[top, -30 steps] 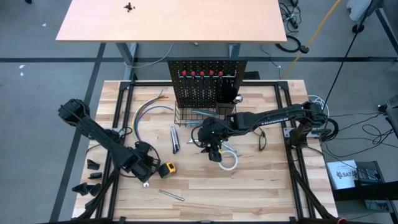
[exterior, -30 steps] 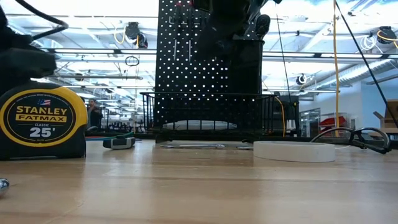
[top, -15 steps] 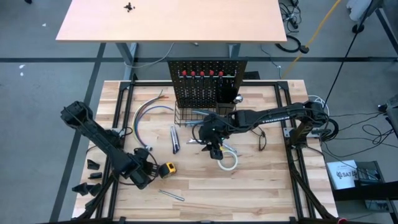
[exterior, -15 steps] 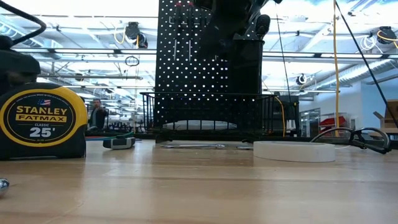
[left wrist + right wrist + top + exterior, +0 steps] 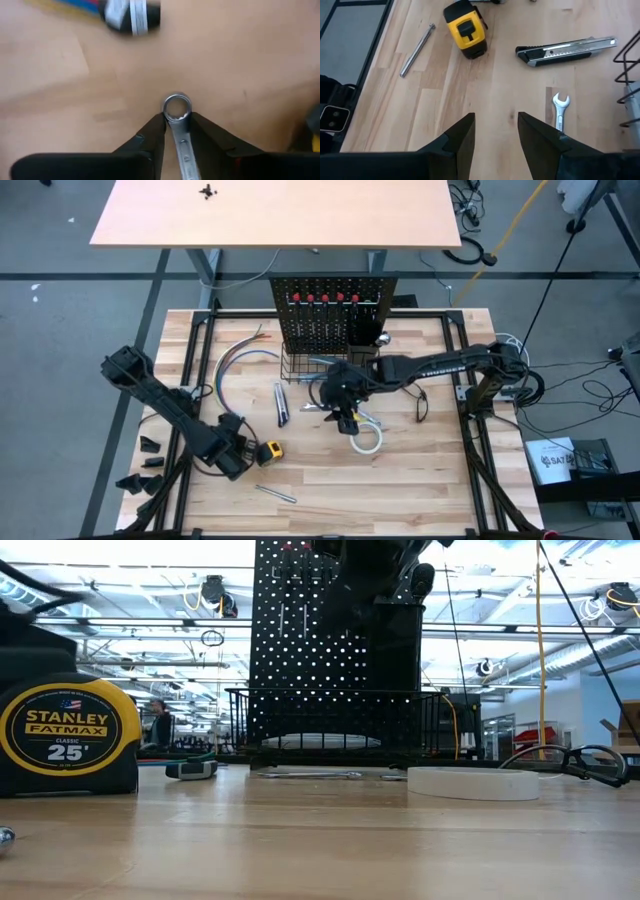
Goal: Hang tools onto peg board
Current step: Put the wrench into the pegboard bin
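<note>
My left end effector (image 5: 176,131) is clamped on a wrench (image 5: 178,112) held just above the worktop (image 5: 420,490), ring end poking out so it can hook a peg. The peg board (image 5: 322,315) stands at 12 o'clock. My right end effector (image 5: 495,131) hangs open by the basket (image 5: 300,368).

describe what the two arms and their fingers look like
Both arms are dark, slender and jointed. The right arm carries pale lettering along its long link, too small to read, and cables loop beside its base. The left arm looks plain black. Each ends in two dark, wedge-shaped fingers, seen on the left and on the right.
</note>
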